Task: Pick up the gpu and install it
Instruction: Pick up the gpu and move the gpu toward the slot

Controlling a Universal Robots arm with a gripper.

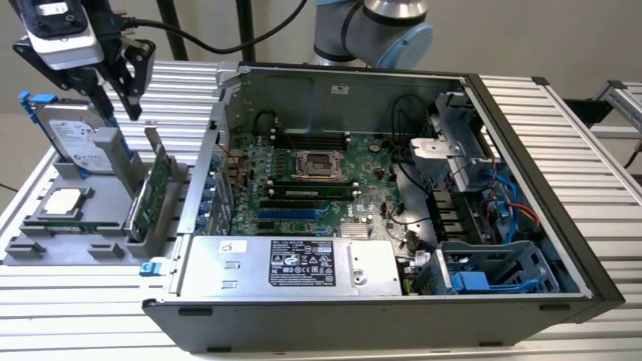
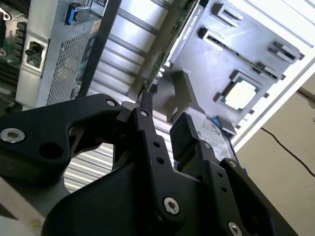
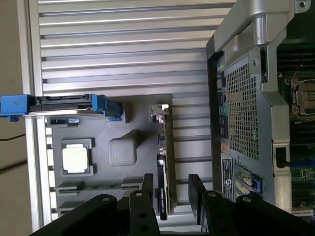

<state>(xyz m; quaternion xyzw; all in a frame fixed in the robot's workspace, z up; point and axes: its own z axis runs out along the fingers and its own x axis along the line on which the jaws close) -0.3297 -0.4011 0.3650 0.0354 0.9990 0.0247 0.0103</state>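
Above the gpu (image 3: 161, 162), spread claw (image 3: 172, 180)

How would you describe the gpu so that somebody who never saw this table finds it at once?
Start at the open computer case; the grey holder sits beside it, on the exterior view's left. The gpu stands on edge at the holder's side nearest the case. It is a thin green card, unlike the silver hard drive with blue rails and the flat square processor.

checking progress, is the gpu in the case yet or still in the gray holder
Not installed: the gpu stands on edge in the gray holder, beside the computer case.
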